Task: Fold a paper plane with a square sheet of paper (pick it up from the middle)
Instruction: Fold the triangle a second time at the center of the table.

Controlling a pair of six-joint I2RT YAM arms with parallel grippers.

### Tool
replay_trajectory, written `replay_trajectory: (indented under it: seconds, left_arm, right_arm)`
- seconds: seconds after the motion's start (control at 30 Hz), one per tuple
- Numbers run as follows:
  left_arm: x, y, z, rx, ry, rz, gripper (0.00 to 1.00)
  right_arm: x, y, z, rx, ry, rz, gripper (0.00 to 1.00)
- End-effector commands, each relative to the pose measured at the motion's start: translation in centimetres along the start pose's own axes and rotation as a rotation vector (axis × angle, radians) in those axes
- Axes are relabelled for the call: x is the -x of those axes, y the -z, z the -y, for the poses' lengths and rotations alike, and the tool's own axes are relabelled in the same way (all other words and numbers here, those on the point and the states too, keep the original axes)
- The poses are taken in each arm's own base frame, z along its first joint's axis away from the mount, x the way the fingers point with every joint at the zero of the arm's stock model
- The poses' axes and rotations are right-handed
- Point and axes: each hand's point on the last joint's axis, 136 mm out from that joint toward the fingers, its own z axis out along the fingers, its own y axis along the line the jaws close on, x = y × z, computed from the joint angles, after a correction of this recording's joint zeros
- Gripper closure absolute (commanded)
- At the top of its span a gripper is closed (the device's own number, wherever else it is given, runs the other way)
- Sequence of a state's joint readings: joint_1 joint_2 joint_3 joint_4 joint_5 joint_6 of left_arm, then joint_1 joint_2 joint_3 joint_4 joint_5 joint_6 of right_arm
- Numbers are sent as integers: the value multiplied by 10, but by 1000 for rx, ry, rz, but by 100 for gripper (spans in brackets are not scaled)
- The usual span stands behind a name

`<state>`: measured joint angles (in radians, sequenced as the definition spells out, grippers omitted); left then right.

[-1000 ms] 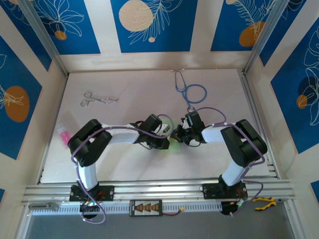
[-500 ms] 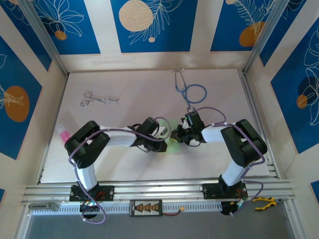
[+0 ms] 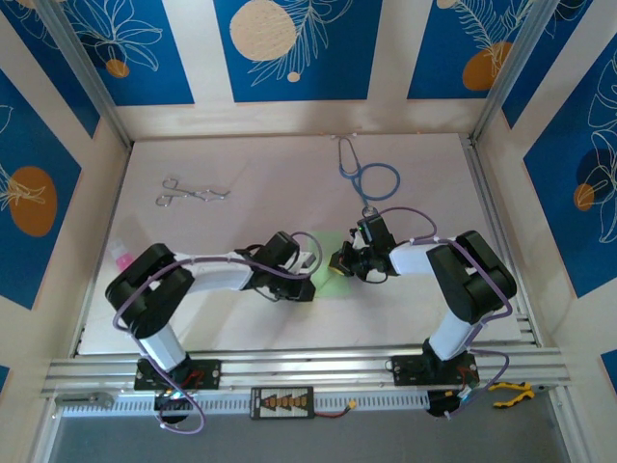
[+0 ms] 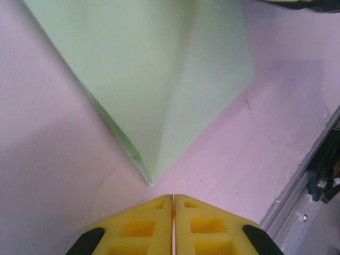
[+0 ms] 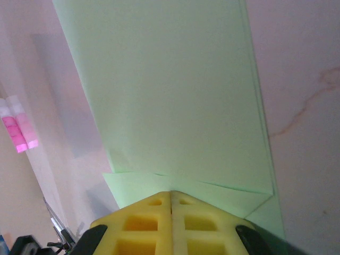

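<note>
The pale green sheet of paper (image 3: 331,279) lies folded on the table between my two grippers. In the left wrist view the paper (image 4: 159,79) shows a central ridge and narrows to a sharp tip like a paper plane. My left gripper (image 4: 173,197) is shut and empty, just short of that tip and not touching it. It sits to the paper's left in the top view (image 3: 309,269). My right gripper (image 5: 171,193) is shut, its tips resting on the paper (image 5: 170,95) near a folded edge. It stands at the paper's right side (image 3: 338,262).
A blue stethoscope (image 3: 370,177) lies at the back of the table. Metal forceps (image 3: 193,192) lie at the back left. A pink object (image 3: 121,257) stands at the left edge and also appears in the right wrist view (image 5: 18,130). A metal rail (image 4: 313,180) runs along the near edge.
My left arm has drawn back to the left, away from the paper, and more of the green paper shows. The right arm has not moved.
</note>
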<state>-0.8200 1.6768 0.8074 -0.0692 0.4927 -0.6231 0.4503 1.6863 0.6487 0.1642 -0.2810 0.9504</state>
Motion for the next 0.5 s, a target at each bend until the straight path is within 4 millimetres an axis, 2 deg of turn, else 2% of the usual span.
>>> replay_trajectory:
  seconds: [0.0,0.1,0.27,0.37,0.47]
  left_arm:
    - [30,16,20,-26,-40,94,92]
    - [48,11,18,-19,-34,114,93]
    - [59,-10,15,-32,-21,91,93]
    - [57,-21,-1,12,17,81,94]
    - [44,-28,-23,78,61,57,96]
  right_arm:
    - [-15,-5,39,-137,-65,-46,100]
    - [-15,-5,40,-138,-66,-48,100]
    - [-16,-7,39,-133,-66,-54,100]
    - [-16,-6,37,-128,-63,-55,100]
    - [-15,-5,34,-118,-59,-54,100]
